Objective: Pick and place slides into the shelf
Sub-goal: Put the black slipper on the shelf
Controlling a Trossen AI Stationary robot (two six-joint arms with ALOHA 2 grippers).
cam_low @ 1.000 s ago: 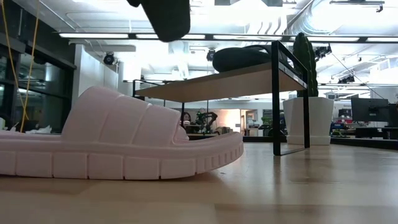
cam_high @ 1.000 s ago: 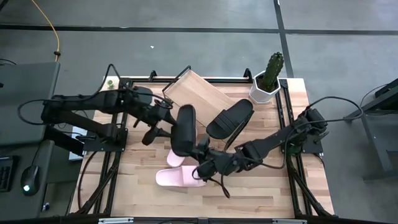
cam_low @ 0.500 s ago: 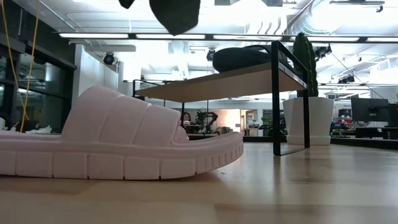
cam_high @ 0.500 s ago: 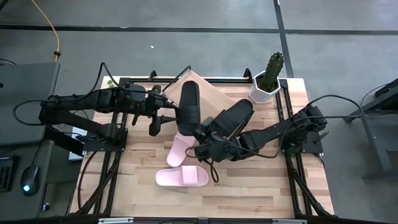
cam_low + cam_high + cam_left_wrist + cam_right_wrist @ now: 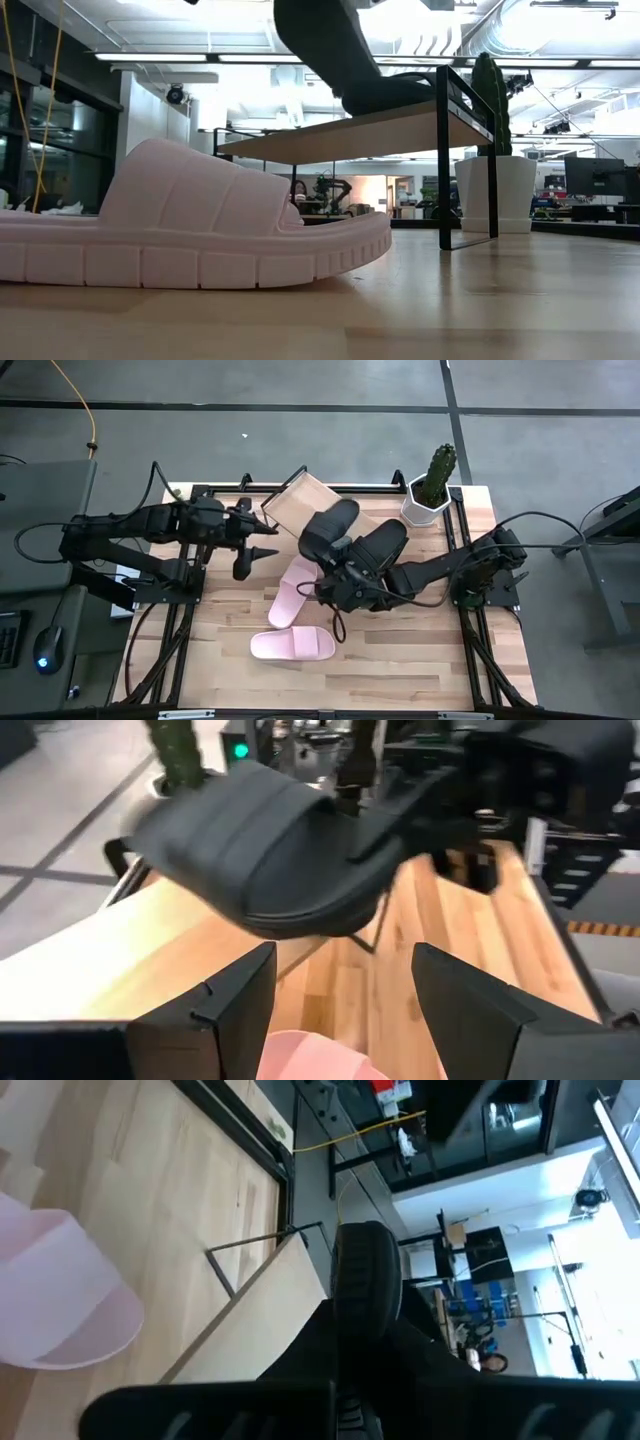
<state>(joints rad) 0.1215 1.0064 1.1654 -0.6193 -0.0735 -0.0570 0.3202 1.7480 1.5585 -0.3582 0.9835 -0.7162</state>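
Right tool (image 5: 335, 565) clamped on a black slide (image 5: 328, 528), holding it tilted above the shelf (image 5: 300, 500) board, just left of the second black slide (image 5: 372, 550) already lying there. Left tool (image 5: 262, 540) hovers left of the shelf, fingers (image 5: 225, 1005) apart, holding nothing. Two pink slides (image 5: 292, 645) lie on the worktop (image 5: 420, 650) near the shelf.

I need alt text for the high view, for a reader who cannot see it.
The right pincer holds a black slide over the wooden shelf, beside another black slide already there. Two pink slides lie on the table; the left pincer is open.
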